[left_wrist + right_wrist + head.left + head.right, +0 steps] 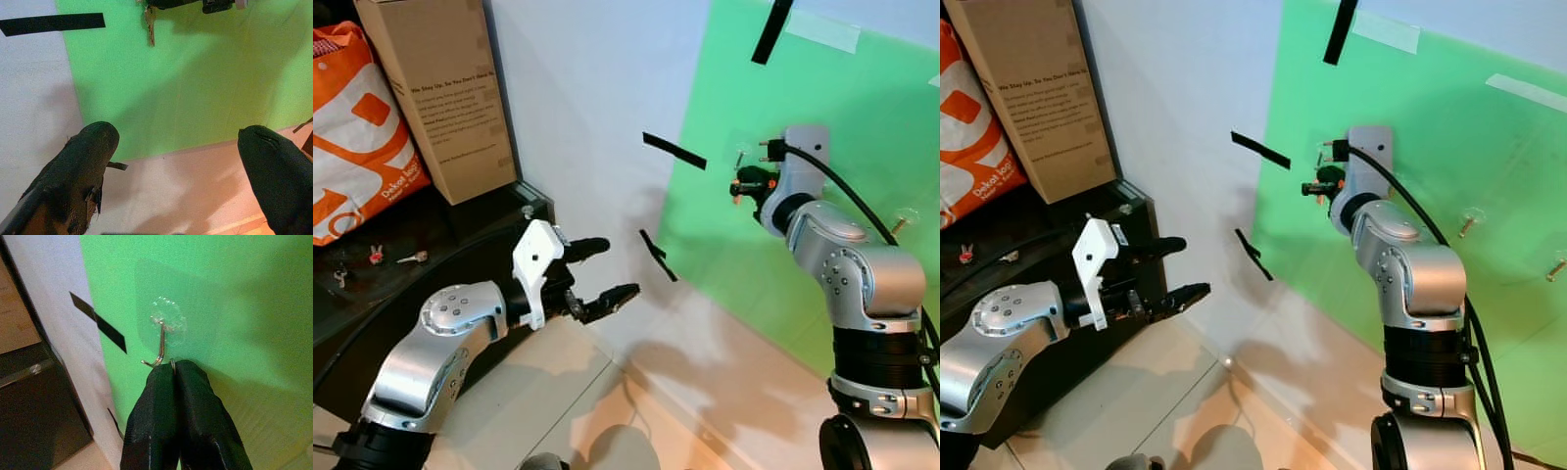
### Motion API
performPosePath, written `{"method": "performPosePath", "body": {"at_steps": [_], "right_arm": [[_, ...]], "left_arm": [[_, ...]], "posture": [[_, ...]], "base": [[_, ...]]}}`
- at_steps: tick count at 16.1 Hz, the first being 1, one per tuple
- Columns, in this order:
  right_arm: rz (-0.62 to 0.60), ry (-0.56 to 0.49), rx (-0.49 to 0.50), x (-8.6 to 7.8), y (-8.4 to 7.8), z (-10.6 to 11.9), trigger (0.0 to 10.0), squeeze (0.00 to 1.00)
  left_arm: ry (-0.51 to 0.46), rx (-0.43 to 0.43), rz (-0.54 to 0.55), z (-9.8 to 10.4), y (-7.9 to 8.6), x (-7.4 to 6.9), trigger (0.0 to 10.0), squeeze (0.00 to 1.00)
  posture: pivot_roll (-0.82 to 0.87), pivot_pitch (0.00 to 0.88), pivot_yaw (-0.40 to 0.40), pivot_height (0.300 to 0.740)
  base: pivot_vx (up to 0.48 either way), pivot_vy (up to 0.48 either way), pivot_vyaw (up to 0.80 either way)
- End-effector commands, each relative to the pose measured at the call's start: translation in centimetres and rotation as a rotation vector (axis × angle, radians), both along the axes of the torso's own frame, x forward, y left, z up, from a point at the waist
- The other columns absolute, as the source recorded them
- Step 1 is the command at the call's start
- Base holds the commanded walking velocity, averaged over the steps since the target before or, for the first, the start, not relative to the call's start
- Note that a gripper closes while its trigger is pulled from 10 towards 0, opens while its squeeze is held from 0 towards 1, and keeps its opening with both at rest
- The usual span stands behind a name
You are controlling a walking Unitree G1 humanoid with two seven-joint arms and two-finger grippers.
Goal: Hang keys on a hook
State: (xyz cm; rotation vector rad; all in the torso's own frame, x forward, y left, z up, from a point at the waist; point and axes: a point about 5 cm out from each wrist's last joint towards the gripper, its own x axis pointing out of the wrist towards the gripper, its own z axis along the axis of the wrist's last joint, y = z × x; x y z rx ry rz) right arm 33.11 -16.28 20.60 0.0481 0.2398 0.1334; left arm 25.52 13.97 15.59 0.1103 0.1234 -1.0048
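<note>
Right gripper (175, 366) pinched shut on key ring (172, 363) just below clear adhesive hook (161, 345); could miss tip. Left gripper (599, 269) spread, empty.

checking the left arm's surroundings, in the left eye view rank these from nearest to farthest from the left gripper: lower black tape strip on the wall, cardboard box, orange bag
From the left gripper:
1. Lower black tape strip, on the white wall just to its right.
2. Cardboard box, up to its left, standing on the dark shelf.
3. Orange bag, farther left, beyond the box.
</note>
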Motion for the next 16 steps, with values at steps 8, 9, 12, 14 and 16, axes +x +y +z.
{"method": "performPosePath", "body": {"at_steps": [8,9,12,14,16], "right_arm": [[0.013,0.077,-0.015,-0.2,-0.1,-1.7,10.0,0.00],[0.015,0.081,-0.014,-0.3,0.0,-1.9,10.0,0.00],[0.010,0.096,-0.009,-0.3,0.0,-2.3,10.0,0.00],[0.023,0.079,0.035,-0.4,0.3,-2.1,10.0,0.00],[0.066,0.008,0.121,-0.4,0.5,-0.7,10.0,0.00]], "left_arm": [[-0.008,0.003,-0.013,0.2,-0.3,0.2,10.0,0.00],[-0.009,0.004,-0.014,0.2,-0.3,0.2,10.0,0.00],[-0.010,0.004,-0.016,0.3,-0.3,0.3,10.0,0.00],[-0.011,0.006,-0.017,0.3,-0.3,0.3,10.0,0.00],[-0.011,0.006,-0.017,0.3,-0.3,0.3,10.0,0.00]], "posture": [[0.01,0.000,-0.055,0.740],[0.01,0.000,-0.055,0.740],[0.01,0.000,-0.053,0.740],[0.01,0.000,-0.052,0.740],[0.01,0.000,-0.054,0.740]], "base": [[0.000,0.000,0.00],[0.000,0.000,0.00],[0.000,0.000,0.00],[0.000,0.000,0.00],[0.000,0.000,0.00]]}}
